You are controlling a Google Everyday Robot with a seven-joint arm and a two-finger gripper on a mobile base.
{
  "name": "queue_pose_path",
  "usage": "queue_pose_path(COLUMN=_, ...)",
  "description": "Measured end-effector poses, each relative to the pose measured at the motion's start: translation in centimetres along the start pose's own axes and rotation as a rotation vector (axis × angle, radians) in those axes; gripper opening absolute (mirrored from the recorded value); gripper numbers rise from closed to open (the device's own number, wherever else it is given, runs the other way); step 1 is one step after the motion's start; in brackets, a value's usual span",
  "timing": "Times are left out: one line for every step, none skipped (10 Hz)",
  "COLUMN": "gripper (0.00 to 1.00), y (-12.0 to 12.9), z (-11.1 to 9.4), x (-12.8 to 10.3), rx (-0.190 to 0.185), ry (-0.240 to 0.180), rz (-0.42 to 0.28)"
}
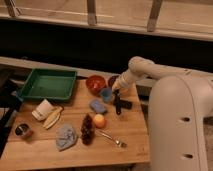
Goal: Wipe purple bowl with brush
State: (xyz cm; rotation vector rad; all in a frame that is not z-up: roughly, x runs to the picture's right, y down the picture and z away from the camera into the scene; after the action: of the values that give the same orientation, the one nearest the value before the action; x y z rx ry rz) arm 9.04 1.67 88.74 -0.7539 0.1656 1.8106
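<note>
My claw (118, 93), clamped on brush (117, 106), hangs over the purple bowl's (112, 79) near rim. Cup (106, 94) and red bowl (94, 83) crowd its left, block (126, 104) its right. I see open desk (135, 126) front-right.

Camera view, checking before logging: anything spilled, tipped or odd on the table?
Nothing stands out: no spill, nothing tipped. The gripper, shut on the brush, hangs just in front of the purple bowl.

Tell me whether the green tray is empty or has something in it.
Empty: the green tray shows only its bare floor. The gripper, shut on the brush, hangs right of it beside the purple bowl.
</note>
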Motion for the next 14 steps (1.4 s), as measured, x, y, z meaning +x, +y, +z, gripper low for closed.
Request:
queue_pose_path(gripper=0.0, y=-0.2, z=0.1, x=0.6, rx=0.007, ry=0.013, rz=0.008)
queue_pose_path(gripper=0.0, y=-1.4, z=-0.1, x=1.2, rx=0.023, ry=0.027, rz=0.032)
queue_pose_path(gripper=0.0, y=-2.6, z=-0.7, x=1.0, rx=0.034, ry=0.017, rz=0.057)
queue_pose_path(gripper=0.0, y=-3.2, z=-1.0, x=0.3, rx=0.041, ry=0.003, rz=0.071)
queue_pose_path(gripper=0.0, y=-3.5, z=-1.4, x=-1.1, rx=0.046, ry=-0.02, rz=0.078)
queue_pose_path(gripper=0.0, y=-3.5, z=-1.6, x=-2.2, rx=0.047, ry=-0.037, rz=0.077)
queue_pose_path(gripper=0.0, y=-2.8, z=-1.8, x=-3.9, rx=0.042, ry=-0.058, rz=0.069)
queue_pose_path(gripper=0.0, y=-1.8, z=-1.5, x=-4.7, rx=0.032, ry=-0.064, rz=0.058)
queue_pose_path(gripper=0.0, y=-0.8, z=-1.1, x=-5.1, rx=0.023, ry=-0.065, rz=0.043)
queue_pose_path(gripper=0.0, y=0.1, z=-0.6, x=-5.3, rx=0.009, ry=-0.061, rz=0.03)
queue_pose_path(gripper=0.0, y=0.8, z=0.2, x=-4.8, rx=-0.004, ry=-0.042, rz=0.017)
queue_pose_path(gripper=0.0, y=1.0, z=0.7, x=-4.1, rx=-0.011, ry=-0.025, rz=0.006)
queue_pose_path(gripper=0.0, y=1.1, z=1.0, x=-3.4, rx=-0.013, ry=-0.005, rz=-0.003)
queue_pose_path(gripper=0.0, y=1.2, z=1.2, x=-2.6, rx=-0.013, ry=0.012, rz=-0.011)
